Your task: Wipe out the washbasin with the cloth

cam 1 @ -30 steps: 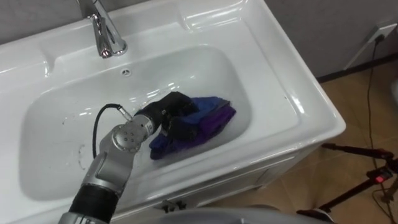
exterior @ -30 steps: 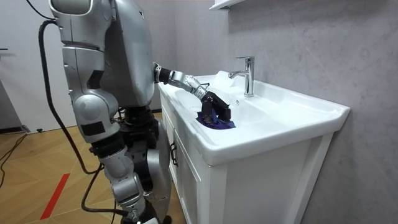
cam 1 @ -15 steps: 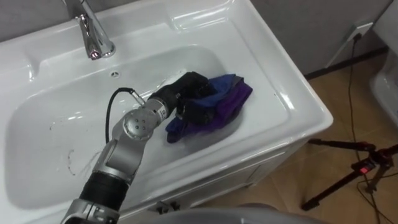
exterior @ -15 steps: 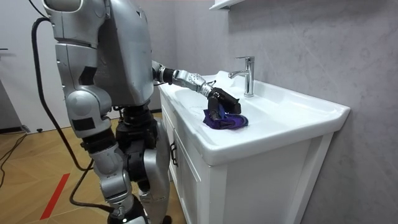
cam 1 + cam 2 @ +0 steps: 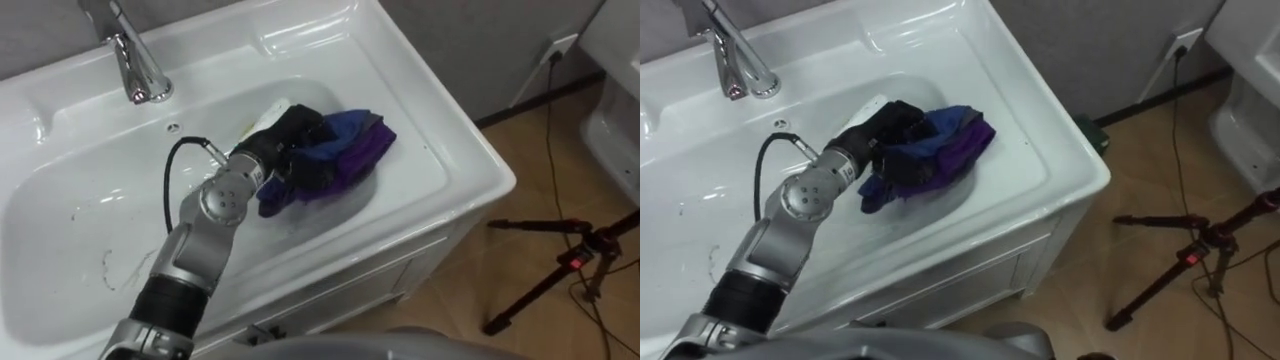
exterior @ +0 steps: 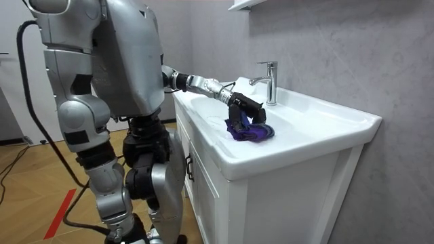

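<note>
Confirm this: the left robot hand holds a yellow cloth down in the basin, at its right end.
Wrong on the colour. The left eye view shows the cloth is purple and blue, not yellow. The rest stands: the left robot hand holds it down in the basin, at its right end.

**Tally at the sink**

One basin (image 5: 430,130), one tap (image 5: 130,62), one overflow hole (image 5: 173,127), one cloth (image 5: 352,150), one hand (image 5: 290,135). One cabinet (image 6: 271,203) beneath. One tripod (image 5: 560,268), one socket (image 5: 560,45), one shelf (image 6: 241,5), one red floor strip (image 6: 61,211).
</note>
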